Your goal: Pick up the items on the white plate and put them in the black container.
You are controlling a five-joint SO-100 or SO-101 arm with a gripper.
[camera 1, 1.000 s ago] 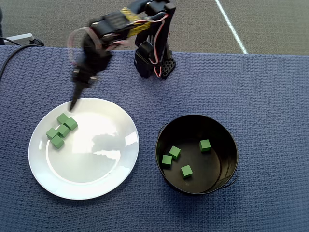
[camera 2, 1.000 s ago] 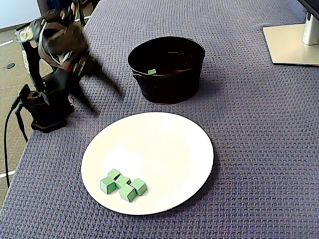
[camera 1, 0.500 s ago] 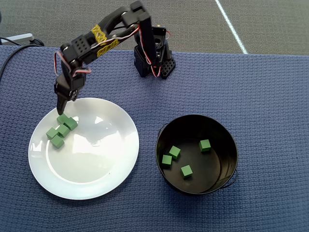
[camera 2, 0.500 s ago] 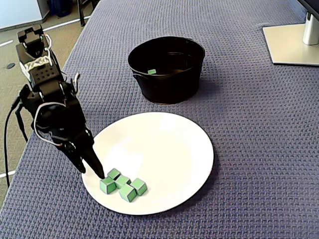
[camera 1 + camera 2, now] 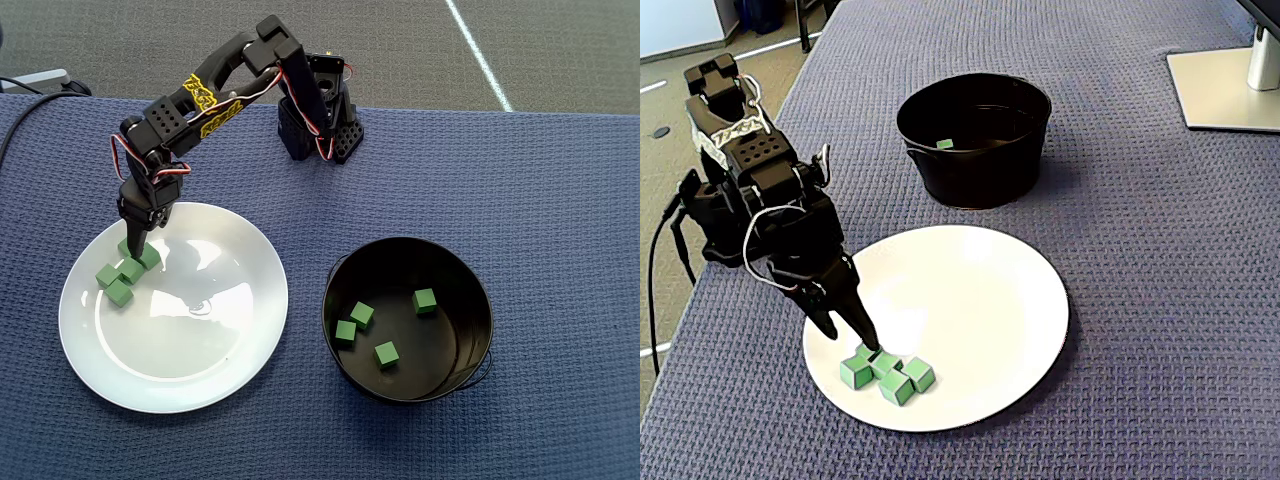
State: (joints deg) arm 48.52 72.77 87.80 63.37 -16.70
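Observation:
Several small green cubes lie bunched at the left edge of the white plate. My gripper points down onto the top cube of the bunch in the overhead view, and its tip touches that cube. In the fixed view the two fingers stand slightly apart, with nothing lifted. To the plate's right in the overhead view stands the black container, holding several green cubes.
The arm's base is mounted at the table's far edge in the overhead view. A monitor stand sits at the fixed view's top right. A black cable runs off the table's left corner. Blue cloth covers the table.
The arm has swung from near its base out over the plate and lowered. Its tip has gone from the plate's rim onto the cube cluster. The cubes have not moved.

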